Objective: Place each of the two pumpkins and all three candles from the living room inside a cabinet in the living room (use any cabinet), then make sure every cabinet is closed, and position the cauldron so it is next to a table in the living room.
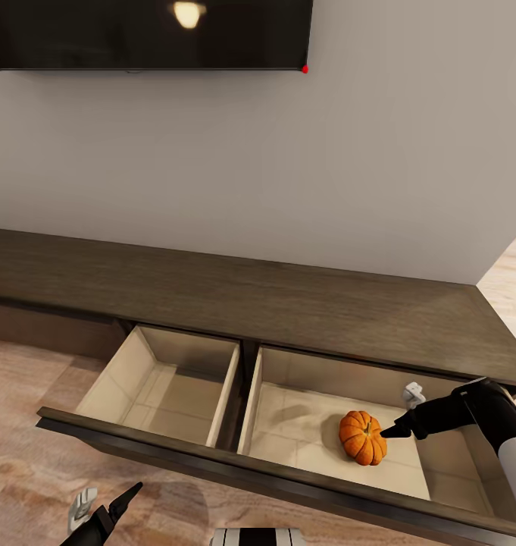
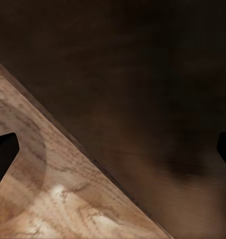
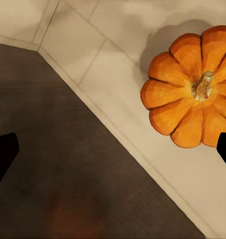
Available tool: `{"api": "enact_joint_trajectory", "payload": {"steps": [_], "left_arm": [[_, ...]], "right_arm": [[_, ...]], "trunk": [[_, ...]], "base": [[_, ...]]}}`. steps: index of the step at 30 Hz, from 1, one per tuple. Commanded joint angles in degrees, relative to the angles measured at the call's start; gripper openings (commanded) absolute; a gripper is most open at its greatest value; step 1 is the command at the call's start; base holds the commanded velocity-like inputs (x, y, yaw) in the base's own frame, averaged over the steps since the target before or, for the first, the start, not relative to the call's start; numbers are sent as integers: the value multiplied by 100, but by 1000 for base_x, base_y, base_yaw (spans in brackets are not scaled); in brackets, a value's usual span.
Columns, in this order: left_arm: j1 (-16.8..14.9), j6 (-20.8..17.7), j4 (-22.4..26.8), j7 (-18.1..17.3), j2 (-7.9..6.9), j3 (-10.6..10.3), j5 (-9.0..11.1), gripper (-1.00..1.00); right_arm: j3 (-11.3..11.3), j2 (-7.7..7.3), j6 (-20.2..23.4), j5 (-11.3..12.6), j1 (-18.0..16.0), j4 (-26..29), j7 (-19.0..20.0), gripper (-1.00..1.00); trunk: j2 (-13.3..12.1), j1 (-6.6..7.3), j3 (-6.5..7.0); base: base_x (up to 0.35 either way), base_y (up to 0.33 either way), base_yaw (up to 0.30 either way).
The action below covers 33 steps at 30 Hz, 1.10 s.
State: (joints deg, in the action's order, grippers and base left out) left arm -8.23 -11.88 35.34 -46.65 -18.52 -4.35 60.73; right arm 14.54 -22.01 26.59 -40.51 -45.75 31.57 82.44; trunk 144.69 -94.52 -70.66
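- Our right gripper hangs over the open right drawer, its fingers spread apart and holding nothing.
- One fingertip sits just beside the pumpkin, which rests stem-up on the pale drawer floor of the cabinet; in the wrist view the pumpkin lies off to one side of the fingers.
- We judge it light, rigid, smooth and ribbed, so likely to slip; best gripped across its widest belly, not the stem.
- Our left gripper hovers low over the wooden floor, fingers apart and empty.
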Motion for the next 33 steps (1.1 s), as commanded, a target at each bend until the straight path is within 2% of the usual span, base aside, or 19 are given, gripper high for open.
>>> {"api": "enact_joint_trajectory", "payload": {"steps": [1,8,25,33], "left_arm": [[-3,-51,-1,-11,-5,-22,61,100],[-3,-51,-1,-11,-4,-22,61,100],[-3,-51,-1,-11,0,-22,61,100],[-3,-51,-1,-11,6,-22,61,100]], "right_arm": [[38,6,70,-54,-4,7,44,100],[46,-105,108,-51,-4,-7,44,100],[81,-616,135,50,-4,-73,53,100],[89,-715,136,60,-2,-96,53,100]], "trunk": [[2,1,-4],[2,1,-4],[2,1,-4],[2,1,-4]], "base": [[0,0,0],[0,0,0],[0,0,0],[0,0,0]]}}
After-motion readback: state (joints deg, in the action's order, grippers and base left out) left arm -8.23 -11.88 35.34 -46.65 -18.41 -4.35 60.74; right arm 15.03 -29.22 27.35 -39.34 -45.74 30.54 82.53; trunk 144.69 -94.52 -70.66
